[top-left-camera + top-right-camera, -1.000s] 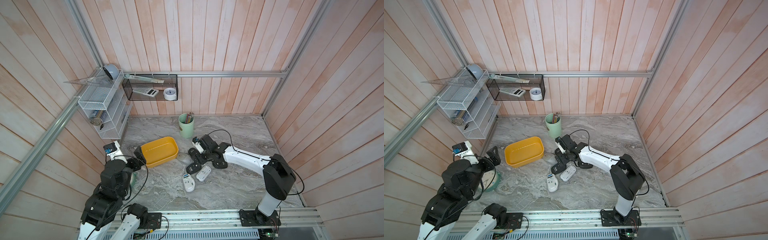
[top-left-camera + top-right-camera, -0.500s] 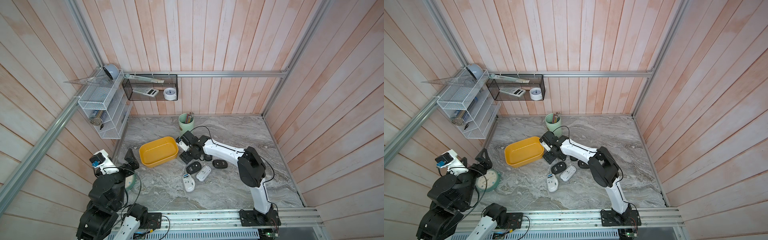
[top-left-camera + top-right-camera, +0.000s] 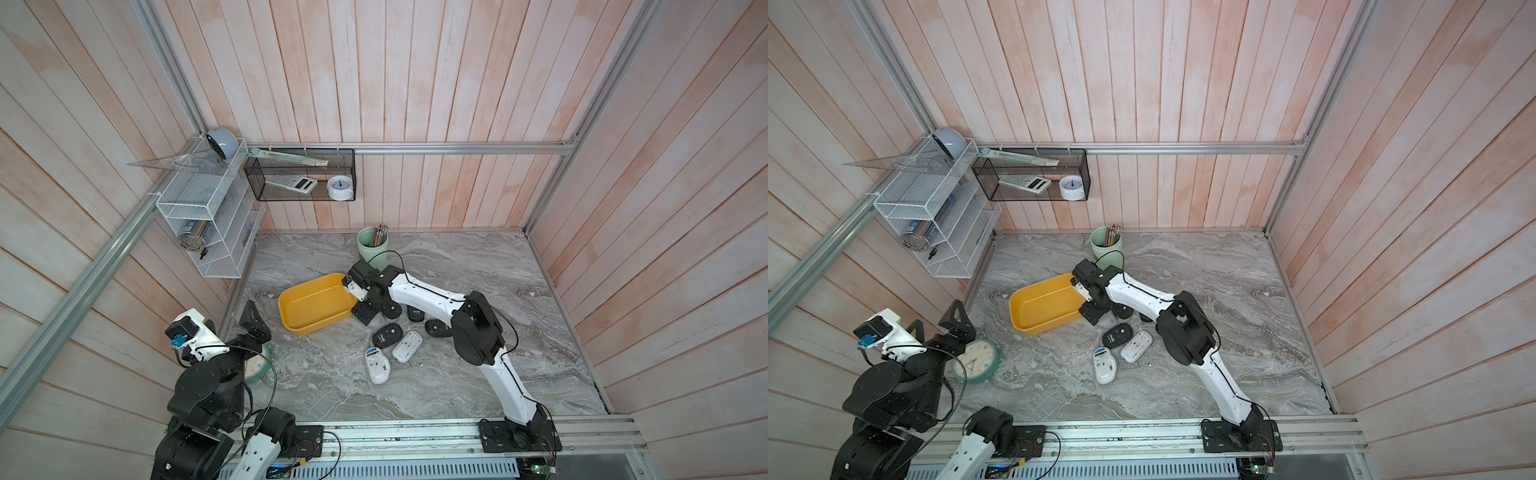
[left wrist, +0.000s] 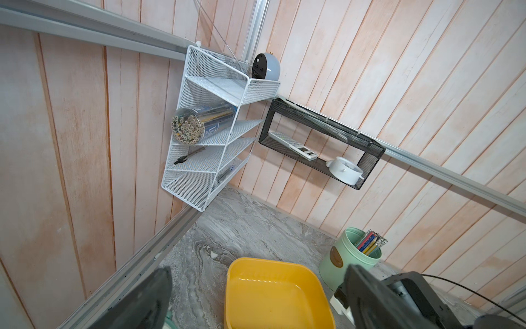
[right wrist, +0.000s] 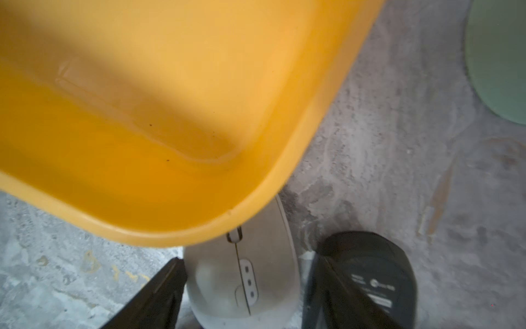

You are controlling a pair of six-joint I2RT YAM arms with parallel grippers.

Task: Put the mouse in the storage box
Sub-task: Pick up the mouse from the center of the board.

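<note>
The storage box (image 3: 311,307) is a shallow yellow tub lying bare on the marble table; it also shows in the other top view (image 3: 1042,307) and as the storage box (image 4: 273,296) in the left wrist view. A pale grey mouse (image 5: 242,279) lies tucked against the box's right rim (image 5: 170,114). My right gripper (image 5: 247,259) straddles it, open: one finger touches its side, a sliver of table shows at the other. From above, the right gripper (image 3: 365,313) covers most of that mouse (image 3: 377,323). My left gripper (image 3: 936,324) hangs wide open near the left wall, holding nothing.
Several more mice lie right of the box: a black one (image 3: 387,336), two white ones (image 3: 407,345) (image 3: 376,365), and a black one (image 5: 378,279) just outside my right finger. A green pencil cup (image 3: 372,243) stands behind the box. A green clock (image 3: 973,360) lies under my left arm.
My right arm swung left from the pile of mice to the box's right rim and its jaws narrowed around the grey mouse. My left arm drew back toward the front left corner.
</note>
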